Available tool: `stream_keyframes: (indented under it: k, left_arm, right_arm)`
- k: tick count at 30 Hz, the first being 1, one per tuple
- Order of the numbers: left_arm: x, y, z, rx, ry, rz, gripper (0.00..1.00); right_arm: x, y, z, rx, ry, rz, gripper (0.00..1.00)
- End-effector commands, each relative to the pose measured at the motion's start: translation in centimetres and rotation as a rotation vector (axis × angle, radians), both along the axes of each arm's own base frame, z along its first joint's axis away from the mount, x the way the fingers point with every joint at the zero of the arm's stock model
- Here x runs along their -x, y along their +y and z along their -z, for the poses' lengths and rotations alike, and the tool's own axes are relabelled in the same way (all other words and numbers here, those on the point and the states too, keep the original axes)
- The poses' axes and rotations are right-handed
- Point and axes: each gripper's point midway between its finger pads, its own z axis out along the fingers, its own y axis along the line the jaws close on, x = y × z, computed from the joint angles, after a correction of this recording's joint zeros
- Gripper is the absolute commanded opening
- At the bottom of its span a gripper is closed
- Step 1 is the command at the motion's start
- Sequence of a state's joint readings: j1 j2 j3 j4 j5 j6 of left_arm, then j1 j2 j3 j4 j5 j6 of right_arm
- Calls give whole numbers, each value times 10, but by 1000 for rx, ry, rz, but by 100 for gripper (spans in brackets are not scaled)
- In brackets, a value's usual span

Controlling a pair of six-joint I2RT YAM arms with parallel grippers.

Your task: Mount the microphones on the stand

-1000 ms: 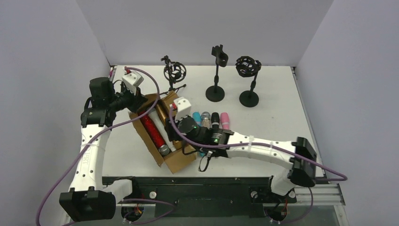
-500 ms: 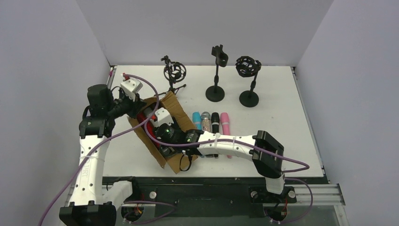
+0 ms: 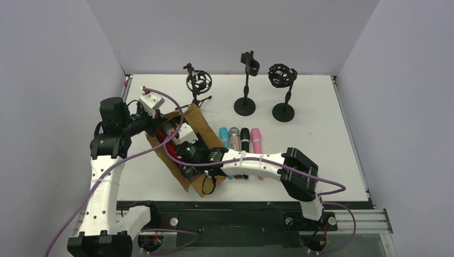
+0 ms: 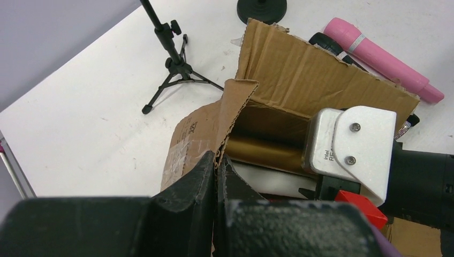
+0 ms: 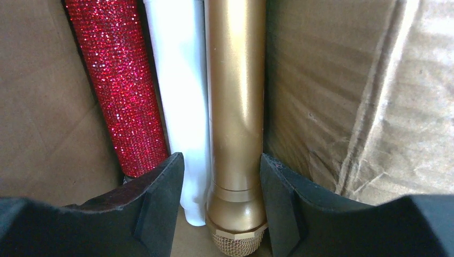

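Open cardboard box (image 3: pixel 206 184) near the table's left; stands (image 3: pixel 245 85) at back. On its flap, left gripper (image 4: pixel 217 163) pinched shut, seemingly steadying. Inside, right gripper (image 5: pixel 220 168) fingers apart, astride gold microphone (image 5: pixel 235 80). Close squarely on barrel, clear of white microphone (image 5: pixel 182 107); lift straight.

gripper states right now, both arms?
Left gripper: shut on the edge of the brown cardboard box.
Right gripper: open, fingers straddling the golden-brown stick-shaped microphone in the box.
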State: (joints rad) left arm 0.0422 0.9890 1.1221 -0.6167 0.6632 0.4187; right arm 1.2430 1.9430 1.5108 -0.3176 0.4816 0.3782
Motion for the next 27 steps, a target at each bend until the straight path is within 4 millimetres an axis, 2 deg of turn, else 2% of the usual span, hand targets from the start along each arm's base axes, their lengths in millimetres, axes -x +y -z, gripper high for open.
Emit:
stream_keyframes:
  k: [1,5,9,15,20,23,26,27]
  left_arm:
    - [5,-12,-20,14,-91,71,0]
    - [2,-17,-23,38,-111,87,0]
    - [0,-20,-29,52,-143,97,0]
    - [3,-26,-39,100,-177,107,0]
    - [3,-29,-43,131,-175,111,0]
    - [2,-29,-42,131,-180,102,0]
    - [1,-27,-40,117,-189,95,0]
    - [1,-27,-40,114,-189,95,0]
  right_arm:
    - [8,25,5,-95,74,-92,49]
    - [23,44,11,-159,154,-189,46]
    - [28,51,18,-159,186,-221,44]
    - [29,52,28,-145,192,-219,43]
    - [21,47,47,-28,153,-163,45]
    - [27,45,48,-82,146,-171,43]
    - [23,48,23,-144,115,-167,25]
    - [22,46,10,-164,102,-165,16]
